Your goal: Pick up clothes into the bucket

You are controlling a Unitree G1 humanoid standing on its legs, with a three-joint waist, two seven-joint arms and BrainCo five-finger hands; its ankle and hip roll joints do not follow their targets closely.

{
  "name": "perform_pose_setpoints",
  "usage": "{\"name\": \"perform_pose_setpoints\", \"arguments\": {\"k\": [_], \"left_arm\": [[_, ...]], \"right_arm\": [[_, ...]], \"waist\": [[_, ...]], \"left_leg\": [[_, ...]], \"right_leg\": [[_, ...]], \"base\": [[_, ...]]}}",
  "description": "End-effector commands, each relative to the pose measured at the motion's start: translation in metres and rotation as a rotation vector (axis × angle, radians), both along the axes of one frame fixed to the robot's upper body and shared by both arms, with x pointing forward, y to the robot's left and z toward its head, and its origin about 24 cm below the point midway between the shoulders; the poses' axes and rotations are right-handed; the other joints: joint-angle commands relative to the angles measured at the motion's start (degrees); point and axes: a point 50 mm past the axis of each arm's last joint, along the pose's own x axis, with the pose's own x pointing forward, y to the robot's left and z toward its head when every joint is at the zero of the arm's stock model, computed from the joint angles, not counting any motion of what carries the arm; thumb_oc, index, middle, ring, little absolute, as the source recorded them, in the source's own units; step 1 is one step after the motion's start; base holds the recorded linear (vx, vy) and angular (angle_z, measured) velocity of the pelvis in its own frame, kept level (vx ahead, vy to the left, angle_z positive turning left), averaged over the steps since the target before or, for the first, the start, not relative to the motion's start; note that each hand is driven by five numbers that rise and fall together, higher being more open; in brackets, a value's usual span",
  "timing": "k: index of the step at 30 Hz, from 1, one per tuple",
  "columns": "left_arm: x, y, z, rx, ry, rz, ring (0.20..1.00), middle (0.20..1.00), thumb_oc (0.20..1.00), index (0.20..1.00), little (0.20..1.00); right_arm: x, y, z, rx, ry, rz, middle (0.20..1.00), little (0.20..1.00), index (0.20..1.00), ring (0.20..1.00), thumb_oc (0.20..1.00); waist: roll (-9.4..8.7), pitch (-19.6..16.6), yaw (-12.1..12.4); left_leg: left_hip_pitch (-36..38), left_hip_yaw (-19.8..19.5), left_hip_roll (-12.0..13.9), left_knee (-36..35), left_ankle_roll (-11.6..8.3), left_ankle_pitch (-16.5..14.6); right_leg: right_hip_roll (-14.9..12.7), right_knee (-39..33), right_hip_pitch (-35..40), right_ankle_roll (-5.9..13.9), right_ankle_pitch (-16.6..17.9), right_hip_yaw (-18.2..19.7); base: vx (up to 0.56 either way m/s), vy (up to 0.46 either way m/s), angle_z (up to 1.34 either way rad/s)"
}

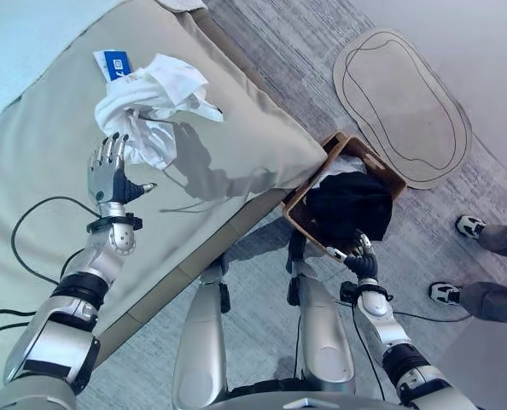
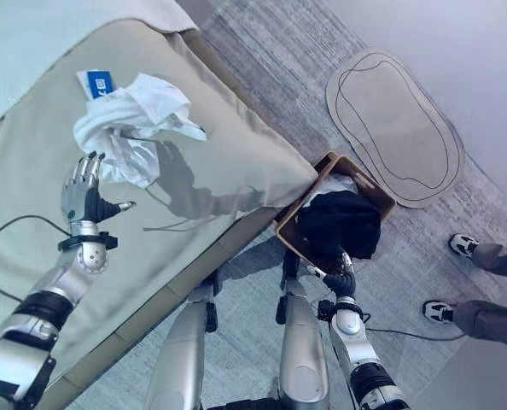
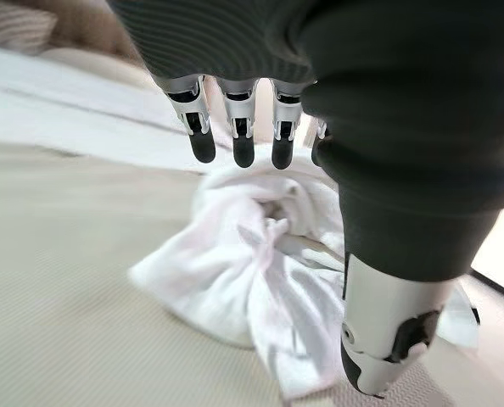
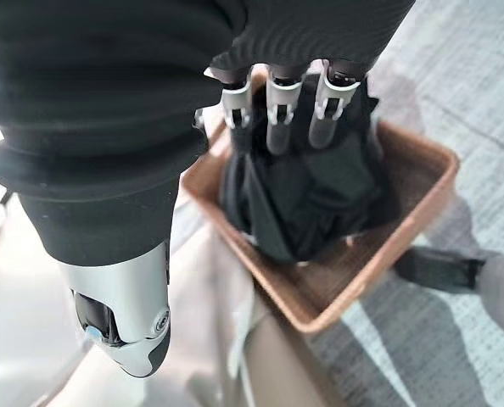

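A crumpled white garment [image 1: 155, 107] lies on the beige bed [image 1: 49, 171]. My left hand [image 1: 108, 171] hovers open just short of it, fingers straight and pointing at the cloth [image 3: 252, 263], thumb out to the side, touching nothing. A brown basket [image 1: 343, 192] stands on the floor at the bed's corner, with a black garment [image 1: 349, 205] heaped in it. My right hand [image 1: 360, 256] hangs open above the basket's near rim [image 4: 354, 280], fingers relaxed over the black cloth [image 4: 311, 203], holding nothing.
A blue and white tag [image 1: 115, 64] sticks out behind the white garment. An oval beige mat [image 1: 403, 102] lies on the grey carpet beyond the basket. A person's legs and shoes [image 1: 471, 226] stand at the right edge.
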Motion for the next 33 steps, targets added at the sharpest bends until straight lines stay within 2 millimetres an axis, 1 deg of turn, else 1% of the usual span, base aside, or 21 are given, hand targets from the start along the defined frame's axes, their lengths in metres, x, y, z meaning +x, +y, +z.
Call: {"name": "perform_pose_setpoints", "arguments": {"k": [1,2,4,5,11,12,13,14,18,19,20,21,22,23,24,29,30,33], "left_arm": [[-0.003,0.022,0.026,0.074,-0.100,0.087,1.000,1.000,1.000,1.000,1.000],[-0.001,0.024,0.037,0.067,-0.145,0.103,1.000,1.000,1.000,1.000,1.000],[-0.001,0.025,0.040,0.059,-0.163,0.111,1.000,1.000,1.000,1.000,1.000],[0.000,0.028,0.051,0.067,-0.218,0.131,1.000,1.000,1.000,1.000,1.000],[-0.004,0.034,0.060,0.072,-0.299,0.181,1.000,1.000,1.000,1.000,1.000],[-0.004,0.038,0.065,0.088,-0.320,0.215,1.000,1.000,1.000,1.000,1.000],[-0.004,0.038,0.065,0.088,-0.320,0.215,1.000,1.000,1.000,1.000,1.000],[-0.004,0.044,0.068,0.101,-0.327,0.258,1.000,1.000,1.000,1.000,1.000],[-0.003,0.047,0.072,0.112,-0.331,0.284,1.000,1.000,1.000,1.000,1.000],[-0.002,0.051,0.073,0.088,-0.325,0.306,1.000,1.000,1.000,1.000,1.000],[-0.002,0.051,0.074,0.089,-0.328,0.305,1.000,1.000,1.000,1.000,1.000],[-0.001,0.053,0.078,0.084,-0.338,0.320,1.000,1.000,1.000,1.000,1.000],[-0.001,0.053,0.079,0.085,-0.340,0.319,1.000,1.000,1.000,1.000,1.000],[-0.001,0.054,0.080,0.067,-0.344,0.326,1.000,1.000,1.000,1.000,1.000],[-0.002,0.057,0.082,0.029,-0.357,0.344,1.000,1.000,1.000,1.000,1.000],[0.001,0.056,0.090,-0.003,-0.381,0.337,1.000,1.000,1.000,1.000,1.000],[0.001,0.057,0.095,-0.007,-0.396,0.339,1.000,1.000,1.000,1.000,1.000],[0.003,0.056,0.097,-0.047,-0.393,0.325,1.000,1.000,1.000,1.000,1.000]], "right_arm": [[0.000,-0.011,0.017,-0.043,-0.104,0.011,1.000,1.000,1.000,1.000,1.000],[0.001,-0.011,0.018,-0.045,-0.107,0.013,1.000,1.000,1.000,1.000,1.000],[0.001,-0.011,0.017,-0.045,-0.104,0.013,1.000,1.000,1.000,1.000,1.000],[0.001,-0.008,0.019,-0.037,-0.116,0.024,1.000,1.000,1.000,1.000,1.000],[0.000,-0.004,0.017,-0.029,-0.116,0.031,1.000,1.000,1.000,1.000,1.000],[0.000,-0.002,0.018,-0.025,-0.125,0.039,1.000,1.000,1.000,1.000,1.000],[0.000,-0.002,0.018,-0.025,-0.125,0.039,1.000,1.000,1.000,1.000,1.000],[0.000,0.001,0.019,-0.020,-0.130,0.048,1.000,1.000,1.000,1.000,1.000],[-0.001,0.003,0.018,-0.012,-0.132,0.056,1.000,1.000,1.000,1.000,1.000],[-0.001,0.005,0.020,-0.006,-0.139,0.065,1.000,1.000,1.000,1.000,1.000],[0.000,0.005,0.020,-0.006,-0.142,0.065,1.000,1.000,1.000,1.000,1.000],[-0.001,0.005,0.021,-0.005,-0.148,0.070,1.000,1.000,1.000,1.000,1.000],[0.000,0.005,0.022,-0.004,-0.150,0.069,1.000,1.000,1.000,1.000,1.000],[0.000,0.005,0.022,-0.005,-0.152,0.072,1.000,1.000,1.000,1.000,1.000],[-0.001,0.006,0.023,-0.001,-0.156,0.076,1.000,1.000,1.000,1.000,1.000],[-0.002,0.005,0.023,-0.004,-0.159,0.081,1.000,1.000,1.000,1.000,1.000],[-0.003,0.004,0.024,-0.005,-0.163,0.081,1.000,1.000,1.000,1.000,1.000],[-0.005,0.003,0.023,-0.007,-0.157,0.082,1.000,1.000,1.000,1.000,1.000]], "waist": [[-1.02,-0.8,-0.2],[-0.99,-0.4,-0.5],[-0.96,-0.3,-0.7],[-1.06,-0.1,-0.8],[-1.41,-0.3,-1.0],[-1.69,-0.4,-1.2],[-1.69,-0.4,-1.2],[-2.07,-0.7,-1.6],[-2.59,-1.1,-1.9],[-2.79,-1.3,-2.0],[-3.05,-1.1,-2.2],[-3.20,-1.4,-2.4],[-3.47,-1.2,-2.6],[-3.32,-1.4,-2.4],[-3.70,-1.5,-2.7],[-4.19,-1.7,-3.3],[-4.41,-1.8,-3.6],[-4.43,-2.1,-3.8]], "left_leg": [[-2.8,0.0,0.1,3.2,-0.28,-1.3],[-3.7,0.2,0.1,3.4,-0.31,-1.3],[-4.2,0.2,0.2,3.5,-0.30,-1.2],[-4.9,0.2,0.3,3.6,-0.33,-1.2],[-6.1,0.3,0.4,4.8,-0.31,-1.8],[-6.6,0.3,0.4,5.2,-0.33,-2.1],[-6.7,0.3,0.4,5.2,-0.33,-2.1],[-7.2,0.3,0.5,5.5,-0.25,-2.3],[-8.2,0.6,0.8,6.8,-0.13,-2.9],[-8.0,0.4,1.4,7.9,-0.44,-5.1],[-8.8,0.8,1.0,7.8,-0.04,-3.5],[-8.8,0.5,1.5,9.0,-0.33,-5.7],[-9.6,0.9,1.1,8.9,0.08,-4.0],[-9.3,0.6,1.7,9.7,-0.26,-6.1],[-9.8,0.7,1.9,10.5,-0.16,-6.5],[-11.5,1.0,2.2,12.2,0.01,-7.1],[-11.9,1.1,2.3,12.5,0.12,-7.4],[-12.4,1.3,2.2,12.7,0.18,-7.5]], "right_leg": [[-2.1,-0.8,-0.8,2.48,4.1,1.6],[-2.1,-0.9,-1.6,2.57,4.4,1.8],[-2.1,-0.9,-2.1,2.61,4.5,1.9],[-2.1,-1.2,-2.6,2.73,4.8,1.8],[-2.0,-1.1,-3.6,2.82,4.8,2.0],[-2.0,-1.2,-3.9,2.89,4.9,2.1],[-2.0,-1.2,-3.9,2.89,4.9,2.1],[-1.8,-1.4,-4.1,2.96,5.1,2.3],[-1.6,-1.4,-4.7,2.96,5.2,2.5],[-0.9,-1.1,-4.5,3.36,3.9,3.1],[-1.3,-1.4,-5.1,2.94,5.1,2.9],[-0.6,-1.1,-5.1,3.42,4.1,3.6],[-1.1,-1.3,-5.7,3.02,5.3,3.4],[-0.4,-1.1,-5.3,3.40,4.1,3.8],[-0.1,-1.2,-5.8,3.42,4.3,4.1],[0.4,-1.1,-7.1,3.44,4.5,4.7],[0.5,-1.2,-7.6,3.51,4.7,4.9],[0.6,-1.4,-8.0,3.58,4.8,5.0]], "base": [[-0.04,0.018,-0.03],[-0.02,0.009,-0.03],[-0.01,0.006,-0.02],[0.00,0.000,0.00],[0.00,0.000,0.00],[0.00,0.000,0.00],[0.00,0.000,0.00],[0.00,0.000,0.00],[0.03,-0.002,-0.05],[0.01,0.012,-0.06],[0.09,0.013,-0.11],[-0.07,0.023,-0.10],[0.09,0.008,-0.10],[0.01,0.010,-0.06],[0.09,0.000,-0.11],[0.00,0.016,-0.09],[0.00,0.012,-0.08],[0.00,0.018,-0.08]]}}
